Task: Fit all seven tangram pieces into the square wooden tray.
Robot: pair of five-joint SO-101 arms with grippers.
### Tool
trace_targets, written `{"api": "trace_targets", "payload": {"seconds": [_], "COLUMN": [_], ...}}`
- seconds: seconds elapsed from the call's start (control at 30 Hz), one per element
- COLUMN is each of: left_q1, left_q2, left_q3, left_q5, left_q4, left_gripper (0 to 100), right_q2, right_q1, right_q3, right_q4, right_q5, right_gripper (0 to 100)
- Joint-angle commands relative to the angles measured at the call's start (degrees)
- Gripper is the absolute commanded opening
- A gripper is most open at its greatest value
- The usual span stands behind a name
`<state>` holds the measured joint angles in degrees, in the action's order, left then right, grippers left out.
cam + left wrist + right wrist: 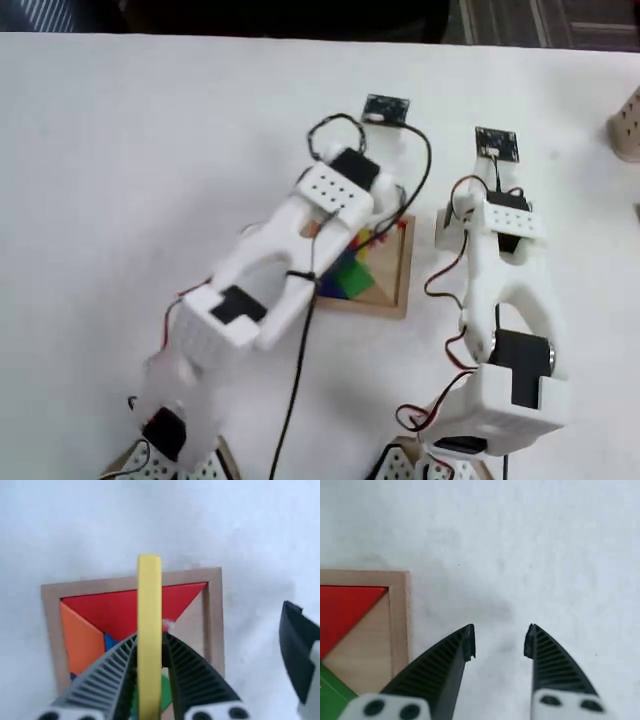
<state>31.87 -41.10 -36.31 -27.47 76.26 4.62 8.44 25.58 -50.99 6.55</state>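
**A:** Quick, how far along?

**B:** Mostly filled, not finished. The square wooden tray [215,611] sits on the white table [120,150] in front of both arms. The red triangle [120,607] lies flat along one side of it, with the orange piece [80,641] touching it and running down the next rim. A blue piece [109,643] and a green piece [352,272] are seated further in.

**A:** What's left?

**B:** The yellow piece [149,587]. The left gripper [149,640] has it pinched on edge between both fingers, up over the tray and not seated. A bare wood patch [192,625] shows beside the red triangle, against the rim nearest the other arm. My guess is the yellow goes there.

**A:** Is it the last one?

**B:** Can't say. The arm hides half the tray from above, so I can't count seven. I see five colours for sure.

**A:** Right arm?

**B:** The right gripper [500,640] is spread apart and holds nothing. It's low over the table just beside the tray's rim, not touching it.

**A:** Any labels or writing?

**B:** Nothing readable. The pieces are plain colour and the tray is plain wood, with no print I can make out.
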Motion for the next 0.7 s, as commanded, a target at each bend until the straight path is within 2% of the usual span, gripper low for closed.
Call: {"api": "trace_targets", "payload": {"seconds": [0.0,0.1,0.37,0.53,0.67], "left_q1": [0.31,0.22,1.71,3.65,4.26], "left_q2": [-4.97,-11.38,-21.93,-27.21,-29.05], "left_q3": [-11.08,-17.14,-35.69,-42.02,-45.89], "left_q5": [-8.79,-13.36,-13.27,-9.58,-9.23], "left_q4": [1.41,2.99,6.68,7.03,8.44], "left_gripper": [2,2,2,2,4], "right_q2": [-0.66,-0.75,-0.75,-0.75,-0.66], "right_q1": [0.66,0.66,0.31,0.66,0.66], "right_q3": [-0.88,-0.88,-1.05,-1.05,-1.05], "right_q4": [-0.66,-0.66,-0.66,-0.66,-0.66], "right_q5": [0.26,0.62,0.7,0.53,0.53], "right_gripper": [16.3,16.3,16.3,16.3,16.3]}}
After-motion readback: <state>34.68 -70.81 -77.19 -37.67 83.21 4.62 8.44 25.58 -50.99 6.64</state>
